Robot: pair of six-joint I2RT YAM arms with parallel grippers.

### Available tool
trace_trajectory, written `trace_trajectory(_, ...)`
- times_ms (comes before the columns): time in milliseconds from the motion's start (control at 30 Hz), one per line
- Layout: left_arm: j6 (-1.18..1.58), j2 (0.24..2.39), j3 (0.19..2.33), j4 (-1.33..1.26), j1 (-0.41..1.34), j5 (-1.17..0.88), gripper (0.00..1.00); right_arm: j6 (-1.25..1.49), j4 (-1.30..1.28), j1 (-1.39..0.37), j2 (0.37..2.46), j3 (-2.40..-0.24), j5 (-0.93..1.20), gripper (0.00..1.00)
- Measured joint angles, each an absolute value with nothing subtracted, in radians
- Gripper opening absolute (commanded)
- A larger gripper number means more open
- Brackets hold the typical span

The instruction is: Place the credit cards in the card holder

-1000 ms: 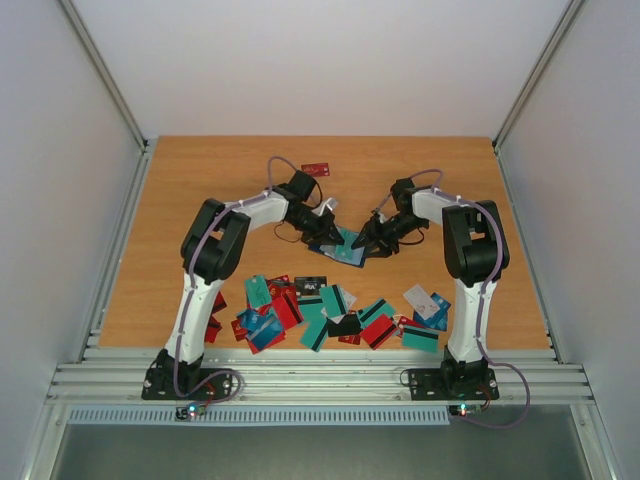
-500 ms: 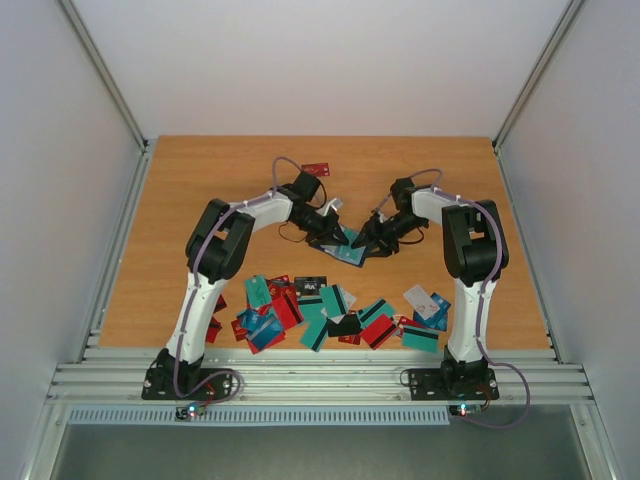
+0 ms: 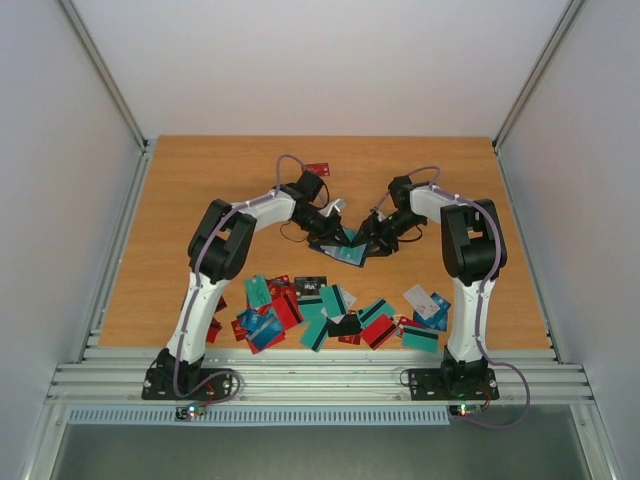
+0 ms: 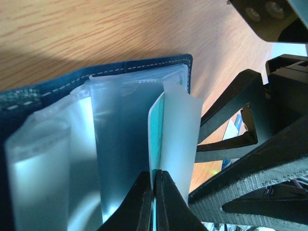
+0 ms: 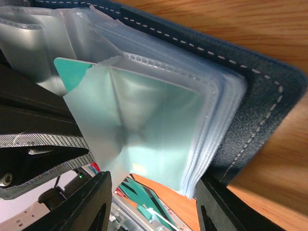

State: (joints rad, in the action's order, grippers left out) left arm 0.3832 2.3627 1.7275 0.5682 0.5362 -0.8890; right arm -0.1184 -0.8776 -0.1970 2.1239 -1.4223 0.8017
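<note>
- Your card holder lay open about the middle of the desk, well away from every edge, with its clear sleeves fanned upward between the two arms.
- Your left gripper was nearly closed: the two fingers were held just apart by what lay between them.
- They pinched the edge of one clear sleeve. The thin edge of a teal card ran down into the same pinch.
- Your right gripper came in from the opposite side. Its jaws stood roughly halfway apart, one finger on each side of that sleeve.
- In the right wrist view, the teal card sat most of the way inside the sleeve, with one corner poking out of the sleeve's mouth.
- I could not tell whether the right pads pressed on the sleeve or only straddled it.
- The holder's navy cover rested flat on the wood under both grippers.
- The loose cards, teal, red, blue, white and black, lay in a scattered row along the near edge of the desk, between the two arm bases and apart from the holder.
- One red card lay alone toward the far edge, behind your left arm's wrist.
</note>
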Motion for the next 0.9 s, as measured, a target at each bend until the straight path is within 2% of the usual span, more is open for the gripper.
trace_trajectory(500,0.396,2.350,1.736,0.601,0.546,-0.870,0.48,-0.141,-0.873,-0.169,2.108,-1.436,0.778,0.57)
trace_trajectory(800,0.391,2.334,1.774,0.693,0.564,-0.794,0.59,-0.141,-0.852,-0.160,2.098,-1.436,0.745,0.57)
trace_trajectory(900,0.389,2.326,1.785,0.732,0.567,-0.756,0.68,-0.136,-0.841,-0.160,2.078,-1.429,0.746,0.58)
